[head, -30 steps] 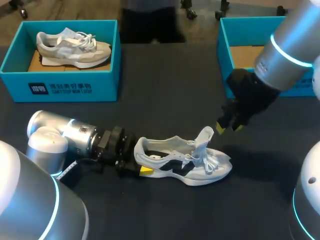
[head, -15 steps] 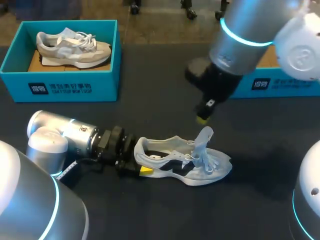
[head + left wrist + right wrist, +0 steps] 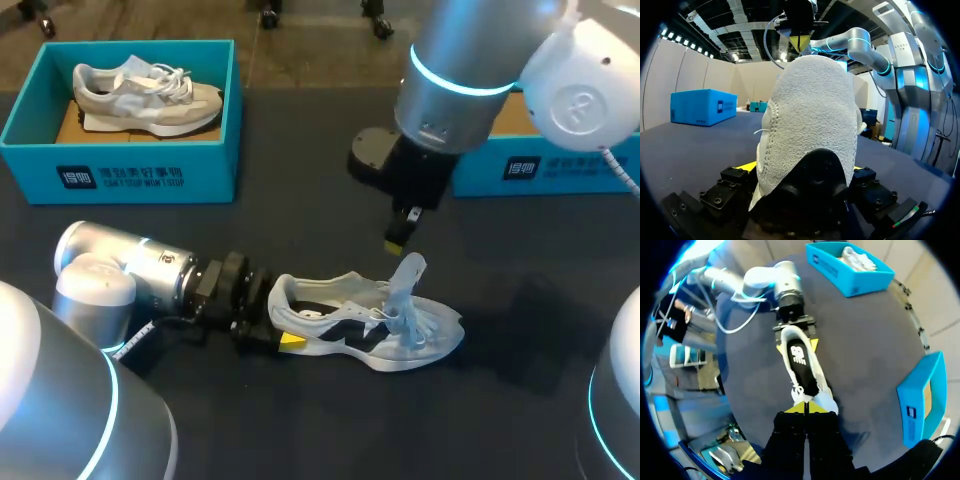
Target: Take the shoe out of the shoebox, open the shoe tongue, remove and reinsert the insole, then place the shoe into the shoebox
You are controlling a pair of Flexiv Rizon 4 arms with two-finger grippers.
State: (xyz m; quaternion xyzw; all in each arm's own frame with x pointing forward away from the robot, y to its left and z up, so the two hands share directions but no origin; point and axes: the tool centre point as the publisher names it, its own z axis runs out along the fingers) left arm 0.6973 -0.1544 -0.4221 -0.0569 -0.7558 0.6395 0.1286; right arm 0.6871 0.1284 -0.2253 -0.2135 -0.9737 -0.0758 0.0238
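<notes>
A pale grey shoe (image 3: 370, 325) with a black side mark lies on its sole on the dark table, toe to the right. Its tongue (image 3: 408, 272) stands up. My left gripper (image 3: 280, 322) lies level at the heel, its jaws wide and closed on the heel from both sides. In the left wrist view the fuzzy heel (image 3: 812, 115) fills the space between the yellow tips. My right gripper (image 3: 397, 240) hangs shut just above the tongue, holding nothing. In the right wrist view its joined tips (image 3: 805, 408) sit over the shoe's front (image 3: 802, 365), with the black insole showing.
A teal shoebox (image 3: 120, 160) at the back left holds a second grey shoe (image 3: 145, 97). Another teal shoebox (image 3: 540, 175) stands at the back right, partly behind my right arm.
My right arm swung from the right side to the middle and rose a little to hang over the tongue, and its fingers closed. The left arm and the shoe have not moved.
</notes>
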